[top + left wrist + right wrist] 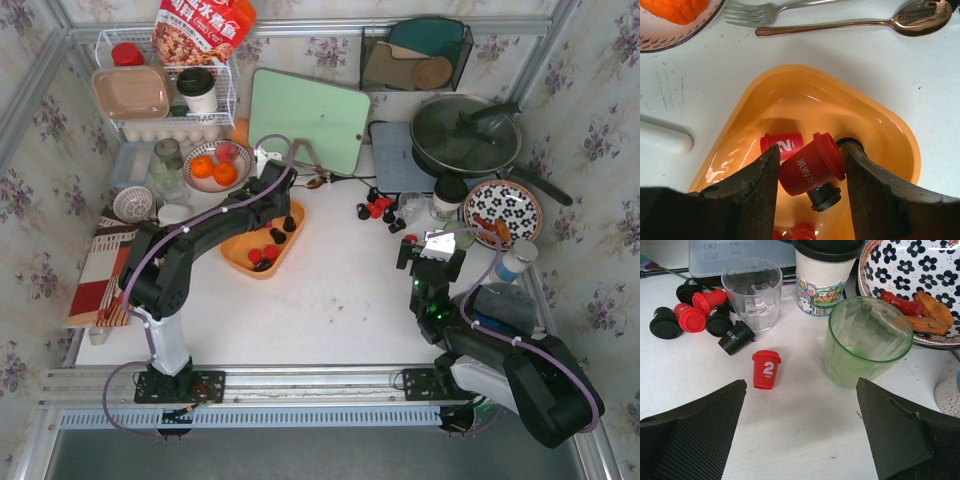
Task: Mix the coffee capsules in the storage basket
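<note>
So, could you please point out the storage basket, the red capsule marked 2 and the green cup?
storage basket (805,95): left wrist view, bare inner wall.
red capsule marked 2 (765,371): right wrist view, printed side.
green cup (860,362): right wrist view, front wall.

Red, black capsules (810,170) lie in orange basket (805,95).

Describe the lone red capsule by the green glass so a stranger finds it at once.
Find the flowered plate on the right; a green glass stands beside it. Left of the glass a red capsule stands alone, marked with a white 2, apart from the heap of red and black capsules farther left.
</note>
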Controlling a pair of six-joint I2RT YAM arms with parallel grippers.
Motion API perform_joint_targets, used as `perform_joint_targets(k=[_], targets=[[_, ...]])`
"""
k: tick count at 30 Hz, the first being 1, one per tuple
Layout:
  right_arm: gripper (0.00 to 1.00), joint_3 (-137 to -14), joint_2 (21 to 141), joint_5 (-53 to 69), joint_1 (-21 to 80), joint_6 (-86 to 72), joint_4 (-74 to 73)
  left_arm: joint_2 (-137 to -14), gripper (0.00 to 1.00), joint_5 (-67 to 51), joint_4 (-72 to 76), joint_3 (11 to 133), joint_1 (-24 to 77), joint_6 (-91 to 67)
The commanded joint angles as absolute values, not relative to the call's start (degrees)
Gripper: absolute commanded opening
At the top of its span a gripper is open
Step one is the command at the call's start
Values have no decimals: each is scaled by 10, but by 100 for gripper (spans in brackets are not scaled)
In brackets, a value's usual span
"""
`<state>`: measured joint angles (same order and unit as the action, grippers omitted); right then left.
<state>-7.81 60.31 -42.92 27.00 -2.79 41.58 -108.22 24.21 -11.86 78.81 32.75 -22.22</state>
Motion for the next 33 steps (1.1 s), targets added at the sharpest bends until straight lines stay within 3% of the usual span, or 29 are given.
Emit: perform_joint_targets(k=[1,20,29,31,33], targets=[[100,-83,604,-430,270,-33,427,-1091,49,240,-119,792,321,-236],[100,-83,600,-429,271,-33,422,-1149,54,194,-209,857,302,-263],[100,-84,601,-430,270,-33,422,-1145,81,189,-210,858,303,-263],[100,-84,601,-429,270,-33,423,-1140,99,192,-210,857,303,-264],[100,-84,603,-429,270,-33,423,-1131,99,198,-203,850,304,-264]])
